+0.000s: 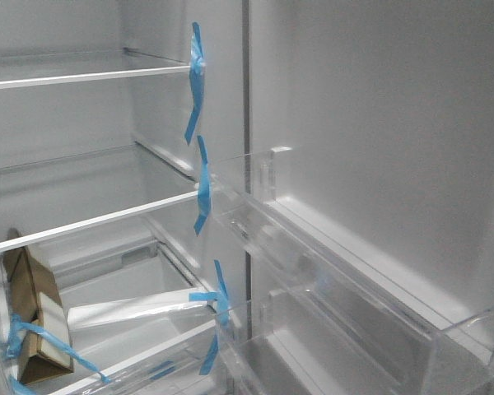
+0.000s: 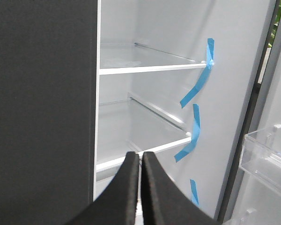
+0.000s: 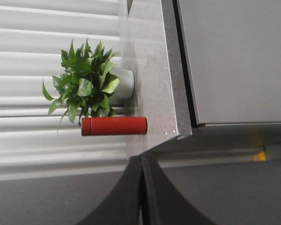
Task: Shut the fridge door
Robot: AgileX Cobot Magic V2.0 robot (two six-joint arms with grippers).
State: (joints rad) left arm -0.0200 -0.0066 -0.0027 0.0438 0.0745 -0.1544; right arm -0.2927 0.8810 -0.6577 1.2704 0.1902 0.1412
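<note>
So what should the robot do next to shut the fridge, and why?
Probably bring the right gripper round to the outer face of the door. The door stands wide open, its white inner side and clear bins showing, and neither the right gripper nor the left gripper touches it; both look shut.

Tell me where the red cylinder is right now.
Right wrist view only: the red cylinder sits on the grey countertop, right beside the potted plant.

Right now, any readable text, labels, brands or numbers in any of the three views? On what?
None readable.
Red cylinder beside the plant: plain, no print showing.
Brown carton on the lower fridge shelf: no lettering can be made out.
Blue tape strips: blank.
Fridge door and its bins: no markings.
</note>
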